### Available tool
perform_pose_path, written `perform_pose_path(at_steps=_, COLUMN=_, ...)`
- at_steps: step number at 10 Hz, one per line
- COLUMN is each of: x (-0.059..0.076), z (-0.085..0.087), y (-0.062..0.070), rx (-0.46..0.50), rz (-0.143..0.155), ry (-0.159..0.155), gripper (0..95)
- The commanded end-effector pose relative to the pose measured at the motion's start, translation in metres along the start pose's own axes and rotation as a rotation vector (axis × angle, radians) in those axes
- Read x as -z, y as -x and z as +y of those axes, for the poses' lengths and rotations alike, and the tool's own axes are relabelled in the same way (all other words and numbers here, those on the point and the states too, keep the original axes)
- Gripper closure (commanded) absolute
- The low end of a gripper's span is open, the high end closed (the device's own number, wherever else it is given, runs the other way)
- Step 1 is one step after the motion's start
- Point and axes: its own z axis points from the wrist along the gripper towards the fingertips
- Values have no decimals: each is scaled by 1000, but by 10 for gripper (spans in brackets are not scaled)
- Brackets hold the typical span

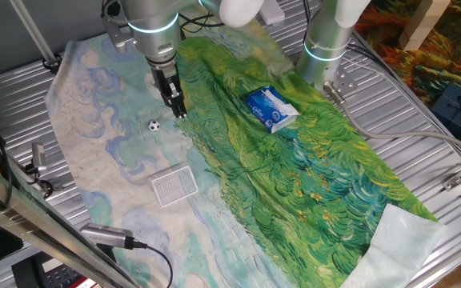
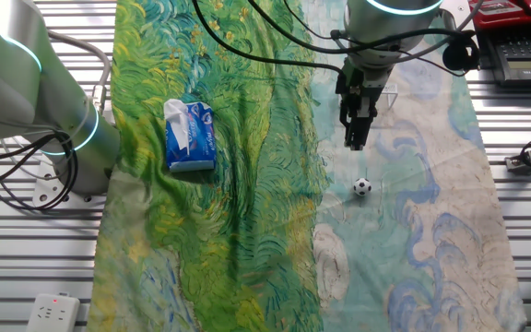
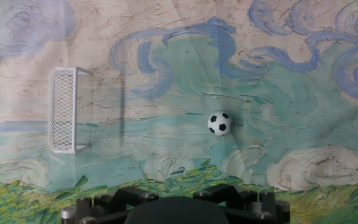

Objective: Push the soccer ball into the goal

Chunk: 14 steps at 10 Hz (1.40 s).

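Note:
The soccer ball is a tiny white ball with black patches lying on the pale part of the painted cloth. It also shows in the other fixed view and the hand view. The goal is a small white mesh frame standing on the cloth nearer the front, apart from the ball. In the hand view the goal stands to the ball's left. My gripper hangs point-down well above the cloth, a little beside the ball and not touching it. Its fingers look pressed together and empty in the other fixed view.
A blue-and-white tissue packet lies on the green part of the cloth. A second arm's base stands at the back. Metal ribbed table surrounds the cloth, with cables and a clamp at the front.

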Motion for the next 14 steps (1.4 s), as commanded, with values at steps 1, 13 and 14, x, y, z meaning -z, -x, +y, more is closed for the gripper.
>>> perform_pose_path(at_steps=1, x=0, z=0, y=0, rx=0, rz=0, ry=0, gripper=0)
perform_pose_path(at_steps=13, x=0, z=0, y=0, rx=-54, rz=-54, ry=118, gripper=950)
perform_pose_path(at_steps=14, x=0, z=0, y=0, rx=-54, rz=-54, ry=118, gripper=950)
